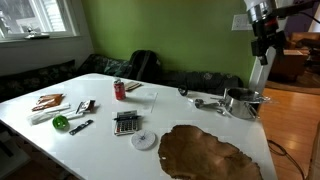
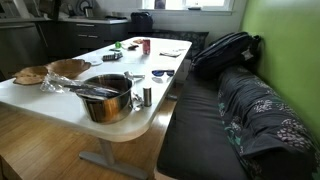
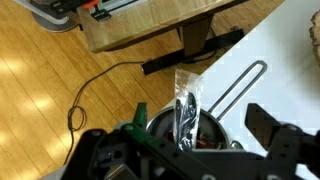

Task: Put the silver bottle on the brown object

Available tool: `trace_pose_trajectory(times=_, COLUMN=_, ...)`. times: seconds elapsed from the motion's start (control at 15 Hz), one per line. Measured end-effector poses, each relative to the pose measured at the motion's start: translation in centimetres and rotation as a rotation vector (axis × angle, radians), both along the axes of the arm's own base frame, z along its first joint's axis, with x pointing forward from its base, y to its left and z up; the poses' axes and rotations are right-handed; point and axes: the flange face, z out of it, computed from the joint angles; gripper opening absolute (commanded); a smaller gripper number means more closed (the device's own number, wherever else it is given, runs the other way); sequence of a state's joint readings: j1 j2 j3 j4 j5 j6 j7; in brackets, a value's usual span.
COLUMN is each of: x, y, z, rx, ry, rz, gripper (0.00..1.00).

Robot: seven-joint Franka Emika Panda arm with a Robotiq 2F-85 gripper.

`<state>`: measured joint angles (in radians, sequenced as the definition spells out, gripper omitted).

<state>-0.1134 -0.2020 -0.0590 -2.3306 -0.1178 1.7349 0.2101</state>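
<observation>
The silver bottle [image 2: 147,96] stands upright on the white table [image 2: 120,60] beside the wide steel pot [image 2: 108,97], near the rounded table end. I cannot pick it out surely in the wrist view. The brown object [image 1: 205,155] is a large flat mottled sheet lying on the near part of the table; it also shows in an exterior view [image 2: 68,68]. My gripper [image 1: 262,45] hangs high above the pot [image 1: 243,102]. In the wrist view the gripper [image 3: 190,150] is open and empty, straight above the pot [image 3: 165,125], which holds bagged utensils.
A red can [image 1: 119,89], a calculator [image 1: 126,122], a white disc [image 1: 144,140], a green item [image 1: 60,122] and small brown items on white paper [image 1: 48,102] lie on the table. A dark couch with a backpack [image 2: 225,50] runs along one side. Wooden floor lies beyond the table end.
</observation>
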Motion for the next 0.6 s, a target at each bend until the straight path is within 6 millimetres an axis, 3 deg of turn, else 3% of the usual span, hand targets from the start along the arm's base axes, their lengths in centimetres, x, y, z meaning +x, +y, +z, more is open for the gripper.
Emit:
trace_pose_trajectory(times=0.2, x=0.1, y=0.2, z=0.1, rx=0.003, ry=-0.004, rz=0.003, gripper=1.0)
trace_pose_trajectory(times=0.33, x=1.4, y=-0.3, z=0.4, rx=-0.028, ry=-0.115, rz=0.014, gripper=1.0)
trace_pose_trajectory(times=0.6, x=3.6, y=-4.6, z=-0.7, rx=-0.13, ry=-0.36, rz=0.007, gripper=1.0)
